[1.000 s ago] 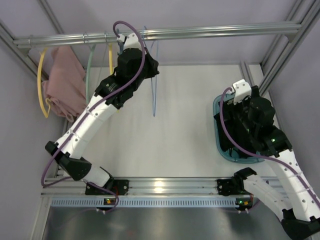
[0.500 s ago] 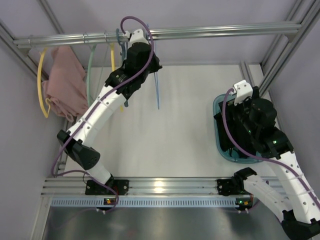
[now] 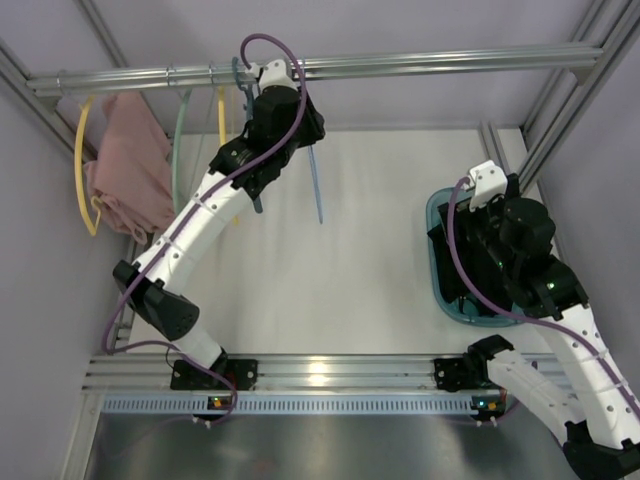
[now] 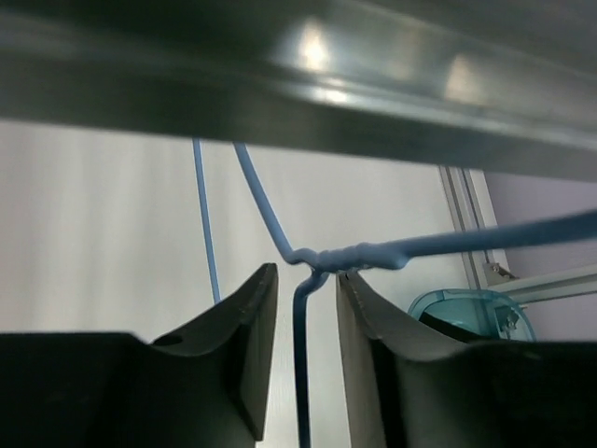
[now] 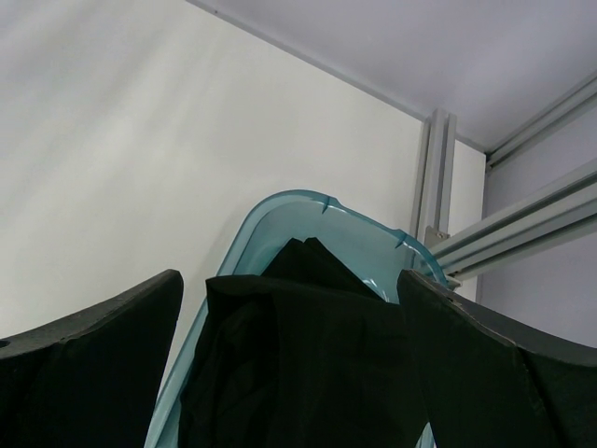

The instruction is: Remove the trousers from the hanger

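1. Left claw [image 4: 303, 276] is up at the far rail [image 4: 373, 84], jaws a little apart around the twisted neck of the hanger [image 4: 466, 241]. A gap shows on each side of the wire.
2. Hanger wire runs up behind the rail, far centre-left.
3. Trousers [image 5: 298, 364] lie bunched in the teal bin [image 5: 280, 210] on the right of the table [image 5: 140, 140], well apart from the hanger.
4. Right claw [image 5: 289, 276] hovers over the bin, jaws wide apart, gripping nothing.
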You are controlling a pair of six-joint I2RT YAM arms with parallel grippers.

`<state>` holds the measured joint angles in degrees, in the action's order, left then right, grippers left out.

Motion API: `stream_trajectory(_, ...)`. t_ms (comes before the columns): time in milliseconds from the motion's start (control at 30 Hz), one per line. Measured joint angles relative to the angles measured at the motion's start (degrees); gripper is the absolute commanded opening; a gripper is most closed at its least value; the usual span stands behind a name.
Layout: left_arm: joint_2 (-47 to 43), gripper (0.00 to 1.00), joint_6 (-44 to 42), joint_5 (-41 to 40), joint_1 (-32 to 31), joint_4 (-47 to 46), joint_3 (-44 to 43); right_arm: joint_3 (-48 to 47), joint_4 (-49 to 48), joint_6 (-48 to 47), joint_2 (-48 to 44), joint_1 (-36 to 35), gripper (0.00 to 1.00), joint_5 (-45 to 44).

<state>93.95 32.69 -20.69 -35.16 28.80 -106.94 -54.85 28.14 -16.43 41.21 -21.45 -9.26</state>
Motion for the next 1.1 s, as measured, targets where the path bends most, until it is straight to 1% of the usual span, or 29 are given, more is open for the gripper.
stream_trajectory(33, -0.4, 0.44, 0.0, 0.2, 0.0, -0.1, 0.5, 0.0, 0.0, 0.0, -0.1, 0.0, 0.99, 0.0)
stream_trajectory(133, -1.8, 0.49, -0.1, 0.3, 0.0, 0.0, 2.3, 0.0, 0.2, 0.1, -0.2, 0.0, 0.99, 0.1)
stream_trajectory(267, -4.2, 0.66, -0.5, 1.1, 0.0, -0.1, 4.5, 0.0, 0.3, 0.1, -0.2, 0.0, 0.99, 0.2)
stream_trajectory(333, -5.9, 0.71, -0.9, 2.3, 0.1, -0.1, 6.2, 0.0, 0.3, 0.1, -0.3, 0.0, 1.0, 0.2)
stream_trajectory(400, -8.2, 0.79, -1.3, 3.5, 0.1, -0.1, 8.0, 0.0, 0.3, 0.1, -0.4, 0.0, 0.99, 0.3)
stream_trajectory(467, -10.4, 0.85, -1.6, 4.6, 0.2, -0.1, 9.6, 0.0, 0.3, 0.2, -0.7, 0.0, 0.99, 0.6)
stream_trajectory(500, -11.8, 0.96, -1.7, 4.9, 0.2, -0.1, 10.4, 0.0, 0.3, 0.2, -0.8, 0.0, 1.0, 0.8)
stream_trajectory(533, -13.3, 0.99, -2.3, 5.4, 0.2, -0.2, 11.5, 0.0, 0.3, 0.2, -0.9, 0.0, 0.99, 1.1)
stream_trajectory(733, -23.4, 0.99, -6.4, 8.1, 0.2, -2.3, 20.1, 0.0, 0.2, 0.2, -1.0, 0.0, 0.99, 3.1)
stream_trajectory(833, -27.0, 0.99, -8.9, 10.1, 0.2, -2.8, 22.4, 0.0, 0.2, 0.6, -0.3, 0.0, 0.99, 4.2)
stream_trajectory(933, -30.2, 0.99, -12.0, 13.5, 0.2, -3.1, 24.0, -0.5, 0.0, 1.1, 0.6, 0.0, 0.99, 5.4)
stream_trajectory(1100, -34.1, 0.99, -20.5, 22.4, 0.2, -3.5, 25.0, -0.8, -0.7, 2.6, 1.0, 0.0, 0.99, 7.4)
